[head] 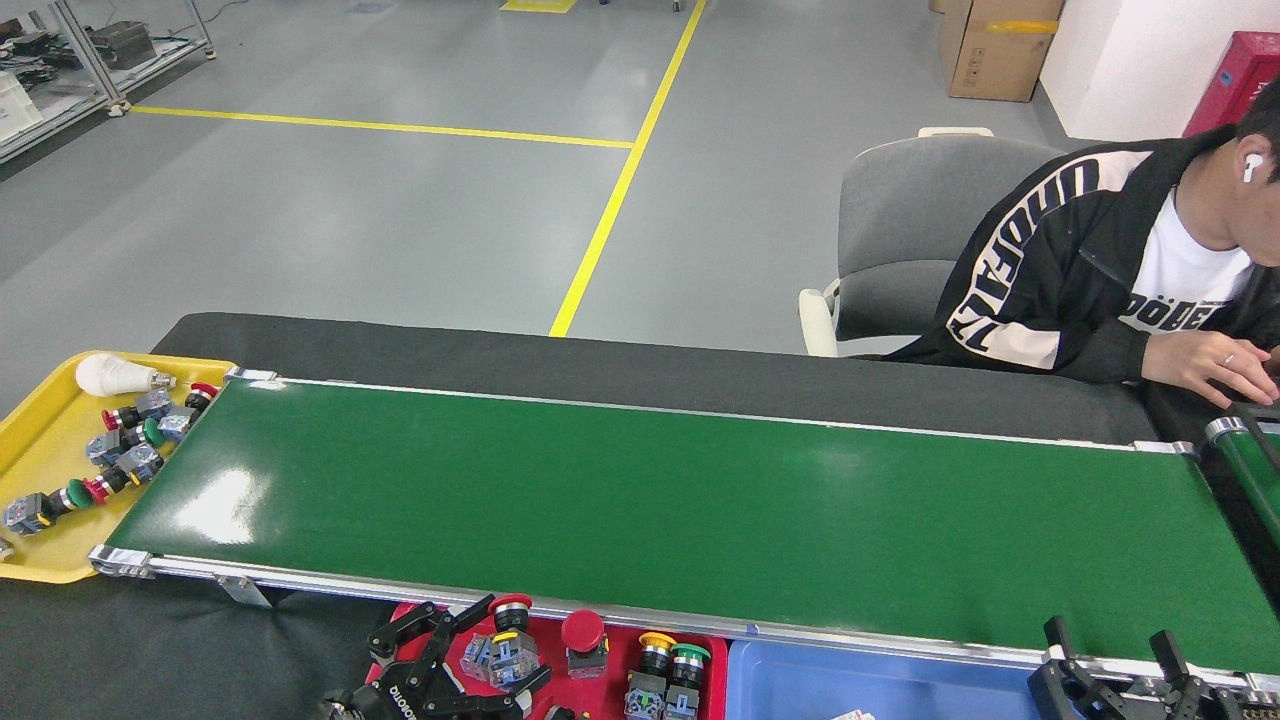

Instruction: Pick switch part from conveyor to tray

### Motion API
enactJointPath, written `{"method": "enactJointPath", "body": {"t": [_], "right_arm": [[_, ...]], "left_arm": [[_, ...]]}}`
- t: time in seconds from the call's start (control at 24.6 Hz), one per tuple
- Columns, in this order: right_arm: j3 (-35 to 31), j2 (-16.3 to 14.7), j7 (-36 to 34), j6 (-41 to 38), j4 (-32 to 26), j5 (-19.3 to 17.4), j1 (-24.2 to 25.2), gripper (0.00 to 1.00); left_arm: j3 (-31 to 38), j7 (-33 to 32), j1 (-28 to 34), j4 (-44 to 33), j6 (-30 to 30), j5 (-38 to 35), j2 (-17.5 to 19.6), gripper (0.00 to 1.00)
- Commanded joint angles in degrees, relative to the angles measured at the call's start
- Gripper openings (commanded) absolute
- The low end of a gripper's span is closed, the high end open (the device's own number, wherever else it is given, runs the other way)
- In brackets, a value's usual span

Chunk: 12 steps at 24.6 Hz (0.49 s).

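Green and glossy, the conveyor [700, 500] runs across the middle of the frame with silver rails along its edges, and its belt is bare. At the lower left centre, the left end effector [500, 645] is over the red tray [610, 690], its black fingers pinching a switch part [508, 640] with a red mushroom cap and a yellow and grey body. Just to the right in the same tray stand a red-capped button [583, 640], a yellow-capped one [657, 655] and a green-capped one [690, 665], close together. A blue tray [850, 690] sits directly right of the red one along the bottom edge. In the lower right corner the right end effector [1125, 670] shows only the tips of two black fingers, standing apart with nothing between them. At the far left a yellow tray [40, 470] touches the belt's end and holds a white bulb [112, 375] and several switches. In the upper right a person [1100, 270] in a black and white jacket sits on a grey chair [900, 230], hands at the far edge of the table.
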Motion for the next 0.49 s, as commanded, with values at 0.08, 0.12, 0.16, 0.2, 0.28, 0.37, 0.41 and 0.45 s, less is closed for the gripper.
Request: {"method": "enactJointPath", "body": {"t": [0.08, 0.12, 0.16, 0.2, 0.28, 0.37, 0.41, 0.45], "right_arm": [[0.09, 0.16, 2.71, -0.27, -0.94, -0.18, -3.1, 0.99], [0.18, 0.24, 2.71, -0.27, -1.21, -0.18, -3.19, 0.99], [0.27, 0.42, 2.71, -0.27, -1.73, -0.18, -3.19, 0.99], [0.44, 0.77, 2.71, -0.27, -2.09, -0.18, -3.01, 0.99], [0.97, 1.47, 2.36, -0.19, -2.79, 0.09, -2.66, 0.99], [1.67, 2.97, 2.09, -0.1, -2.97, 1.32, -1.78, 0.98], [1.94, 4.02, 1.48, -0.19, -3.05, 2.28, -1.25, 0.98], [2.03, 4.46, 0.69, -0.19, -2.97, 3.34, -0.73, 0.98]], "left_arm": [[0.45, 0.83, 0.27, -0.59, -0.2, 0.6, 0.19, 1.0], [0.71, 0.83, 1.06, -0.68, -0.2, 0.77, 0.1, 1.0], [1.94, 0.83, 1.85, -0.77, -0.2, 1.3, -0.33, 1.0], [3.0, 0.83, 2.46, -0.77, -0.2, 1.92, -0.34, 1.0], [6.34, 0.83, 4.05, -0.77, -0.2, 4.73, -0.77, 1.0], [10.38, 0.74, 4.4, -0.77, -0.2, 6.13, -2.09, 1.0], [13.02, 0.57, 4.4, -0.86, -0.2, 6.05, -4.03, 1.0], [15.82, 0.13, 4.4, -1.29, -0.2, 5.96, -5.87, 1.0]]}}
